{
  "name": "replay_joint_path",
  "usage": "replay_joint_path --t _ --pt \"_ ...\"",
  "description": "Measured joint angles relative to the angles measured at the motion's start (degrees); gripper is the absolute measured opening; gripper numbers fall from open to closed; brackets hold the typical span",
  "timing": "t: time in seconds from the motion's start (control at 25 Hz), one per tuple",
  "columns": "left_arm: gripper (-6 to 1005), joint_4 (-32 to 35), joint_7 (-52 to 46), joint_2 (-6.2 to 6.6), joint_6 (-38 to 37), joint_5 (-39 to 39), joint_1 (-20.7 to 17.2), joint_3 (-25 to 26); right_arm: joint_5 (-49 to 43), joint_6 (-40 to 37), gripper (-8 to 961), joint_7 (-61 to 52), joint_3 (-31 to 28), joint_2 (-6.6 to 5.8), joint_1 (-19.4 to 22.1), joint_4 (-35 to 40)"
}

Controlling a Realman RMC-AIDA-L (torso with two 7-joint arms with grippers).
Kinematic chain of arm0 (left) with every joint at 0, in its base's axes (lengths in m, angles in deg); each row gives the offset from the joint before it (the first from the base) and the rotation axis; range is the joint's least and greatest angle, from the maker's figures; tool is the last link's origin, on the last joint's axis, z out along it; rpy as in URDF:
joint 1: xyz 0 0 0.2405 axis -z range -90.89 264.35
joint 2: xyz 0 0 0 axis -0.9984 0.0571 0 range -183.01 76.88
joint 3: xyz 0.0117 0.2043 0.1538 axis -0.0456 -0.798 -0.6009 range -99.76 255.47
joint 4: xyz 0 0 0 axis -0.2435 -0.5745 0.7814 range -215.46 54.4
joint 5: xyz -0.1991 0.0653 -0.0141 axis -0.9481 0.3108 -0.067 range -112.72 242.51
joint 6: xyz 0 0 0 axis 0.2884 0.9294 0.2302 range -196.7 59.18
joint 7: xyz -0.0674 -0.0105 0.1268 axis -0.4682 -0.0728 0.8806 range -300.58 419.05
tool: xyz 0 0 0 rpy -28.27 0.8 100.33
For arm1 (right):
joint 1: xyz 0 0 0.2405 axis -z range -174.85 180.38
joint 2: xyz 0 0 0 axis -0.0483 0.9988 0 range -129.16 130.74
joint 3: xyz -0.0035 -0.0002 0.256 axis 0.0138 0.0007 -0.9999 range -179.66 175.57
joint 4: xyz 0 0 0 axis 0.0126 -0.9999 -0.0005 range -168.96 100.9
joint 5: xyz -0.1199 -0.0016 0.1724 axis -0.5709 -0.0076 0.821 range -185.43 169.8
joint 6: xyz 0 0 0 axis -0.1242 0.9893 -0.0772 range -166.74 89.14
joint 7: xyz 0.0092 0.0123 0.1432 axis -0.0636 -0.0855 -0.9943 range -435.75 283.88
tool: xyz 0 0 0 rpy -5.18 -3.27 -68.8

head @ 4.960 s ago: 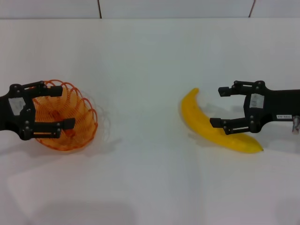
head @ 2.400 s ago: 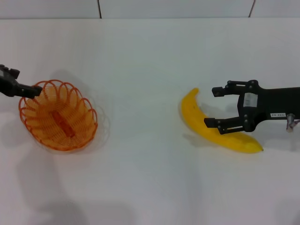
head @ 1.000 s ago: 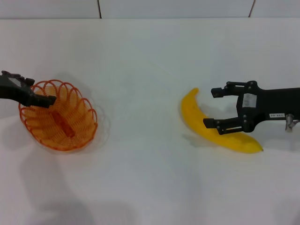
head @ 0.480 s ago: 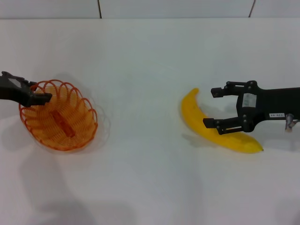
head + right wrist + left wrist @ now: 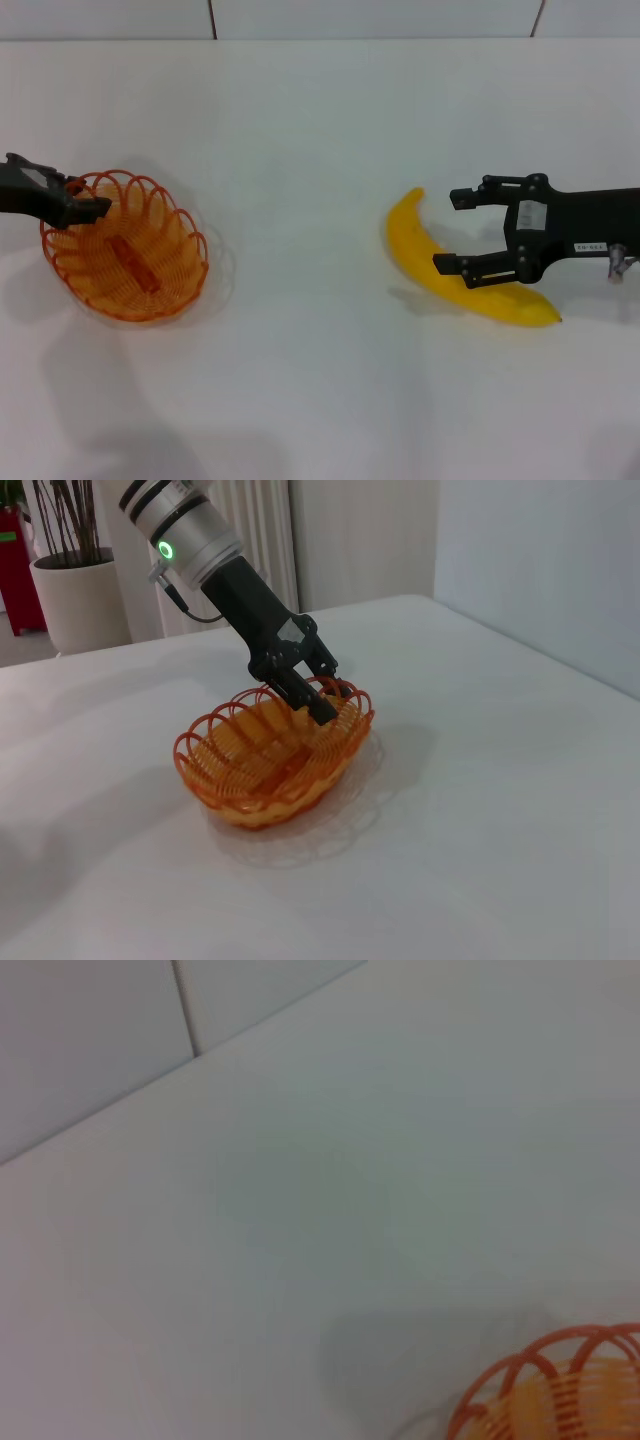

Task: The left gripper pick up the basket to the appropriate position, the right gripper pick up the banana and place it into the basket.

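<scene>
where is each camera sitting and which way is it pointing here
Head view: above the white table, looking forward and down; shows the left gripper at the basket rim and the open right gripper above the banana.
Left wrist view: on the left arm, facing table and wall; none of the robot shows.
Right wrist view: on the right arm, looking across at the left gripper.
All three share the basket.

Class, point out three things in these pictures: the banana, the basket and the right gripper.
banana (image 5: pixel 411 240): head view, on its thick upper part.
basket (image 5: pixel 262 770): right wrist view, on its near wall.
right gripper (image 5: pixel 450 230): head view, midway between its fingertips.
</scene>
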Motion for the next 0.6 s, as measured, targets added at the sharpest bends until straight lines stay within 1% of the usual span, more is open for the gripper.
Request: replay_joint_path --t 0.12,0.36,0.6 --pt "448 0.0 0.1 -0.02 0.1 0.0 0.0 0.0 0.0 0.0 863 0.0 0.0 0.00 -0.1 -0.2" --pt "398 -0.1 0.1 -0.13 0.5 0.0 0.0 0.0 0.0 -0.1 862 0.0 0.0 0.00 -0.2 -0.2" --pt "260 -0.1 0.0 -0.19 0.9 0.0 0.0 0.0 0.0 -0.2 860 0.0 0.0 0.00 -0.2 -0.3"
